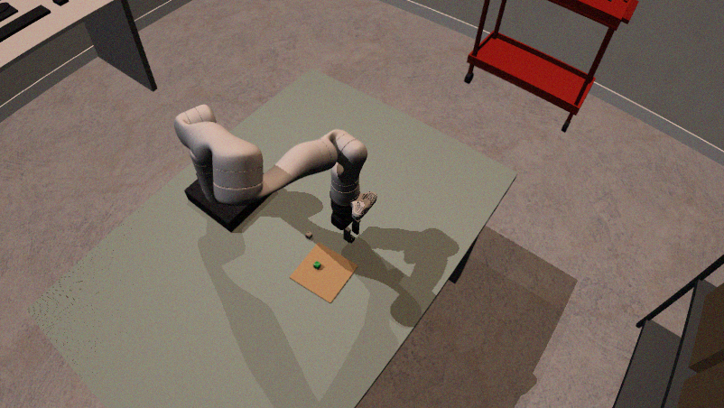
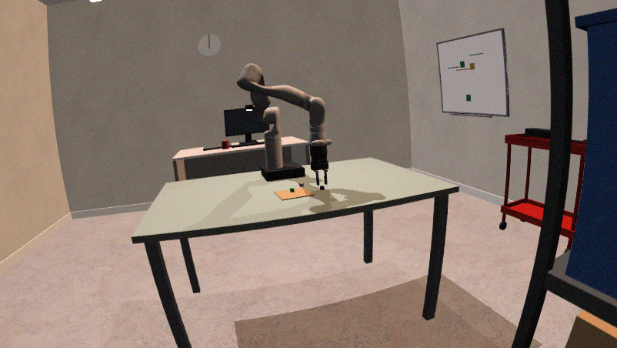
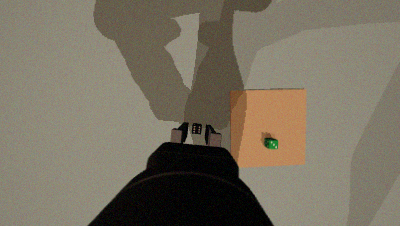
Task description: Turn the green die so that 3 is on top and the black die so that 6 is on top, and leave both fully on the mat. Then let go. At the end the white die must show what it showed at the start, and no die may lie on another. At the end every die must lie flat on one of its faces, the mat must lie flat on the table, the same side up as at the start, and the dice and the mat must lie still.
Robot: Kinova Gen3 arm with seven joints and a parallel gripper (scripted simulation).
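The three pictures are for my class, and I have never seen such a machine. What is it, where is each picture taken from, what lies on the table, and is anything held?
The machine is a jointed robot arm bolted to a grey-green table. At its end is a gripper with two fingers, like tongs.

One picture looks down from above. One looks across the room from the side. The third comes from a camera on the arm's wrist, looking down past the fingers.

On the table lies an orange mat with a green die on it. A pale die sits off the mat, nearer the arm's base. A black die shows between the fingers in the wrist picture. From the side it seems to rest on the table just under the fingertips, beside the mat.

The fingers stand partly open and appear to hold nothing.
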